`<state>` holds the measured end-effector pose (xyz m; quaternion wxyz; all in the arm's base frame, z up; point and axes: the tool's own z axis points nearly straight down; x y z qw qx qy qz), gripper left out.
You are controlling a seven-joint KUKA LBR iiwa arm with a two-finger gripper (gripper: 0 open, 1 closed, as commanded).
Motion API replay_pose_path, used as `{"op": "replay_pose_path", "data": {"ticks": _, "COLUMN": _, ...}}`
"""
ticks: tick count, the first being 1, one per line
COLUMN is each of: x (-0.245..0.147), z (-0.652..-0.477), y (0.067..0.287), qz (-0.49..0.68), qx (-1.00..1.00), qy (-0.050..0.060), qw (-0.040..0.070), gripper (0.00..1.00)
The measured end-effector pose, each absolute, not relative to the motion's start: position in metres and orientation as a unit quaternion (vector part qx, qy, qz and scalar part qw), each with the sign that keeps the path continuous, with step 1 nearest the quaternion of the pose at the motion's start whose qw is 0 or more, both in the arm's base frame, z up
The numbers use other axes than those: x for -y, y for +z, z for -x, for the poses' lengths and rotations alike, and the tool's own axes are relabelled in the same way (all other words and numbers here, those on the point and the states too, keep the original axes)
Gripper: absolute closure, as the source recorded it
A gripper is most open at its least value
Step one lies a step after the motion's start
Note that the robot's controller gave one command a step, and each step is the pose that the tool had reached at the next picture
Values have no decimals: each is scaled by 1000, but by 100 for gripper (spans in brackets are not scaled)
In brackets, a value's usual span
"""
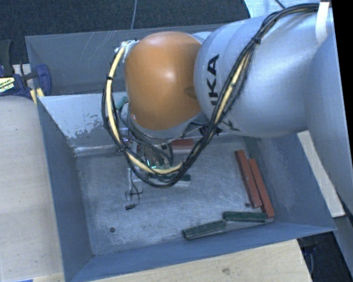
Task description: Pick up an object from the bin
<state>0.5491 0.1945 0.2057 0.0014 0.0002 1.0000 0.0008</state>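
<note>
Hanging low over the left-middle floor of the bin (64, 190), the claw (132, 198) is masked by the arm's orange cover (162, 81); open or closed, I cannot tell. Red-brown bars (254, 185) and dark green sticks (204, 230), perhaps slid there, hug the right and front walls, well apart from it.

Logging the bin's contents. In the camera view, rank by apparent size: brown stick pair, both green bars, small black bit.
Largest: brown stick pair.
Next: left green bar and right green bar, too alike to rank.
Smallest: small black bit.
</note>
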Motion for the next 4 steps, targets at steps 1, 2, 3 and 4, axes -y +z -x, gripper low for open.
{"op": "replay_pose_path", "data": {"ticks": 1, "x": -194, "z": -549, "y": 206, "qz": 0, "qx": -1000, "qy": 1, "qw": 1, "gripper": 0}}
{"op": "replay_pose_path", "data": {"ticks": 2, "x": -158, "z": -575, "y": 143, "qz": 5, "qx": -1000, "qy": 1, "qw": 4, "gripper": 0}}
{"op": "replay_pose_path", "data": {"ticks": 3, "x": -165, "z": -626, "y": 141, "qz": -42, "qx": -999, "qy": 3, "qw": 8, "gripper": 0}}
{"op": "replay_pose_path", "data": {"ticks": 4, "x": -87, "z": -601, "y": 118, "qz": -73, "qx": -997, "qy": -2, "qw": 0, "gripper": 0}}
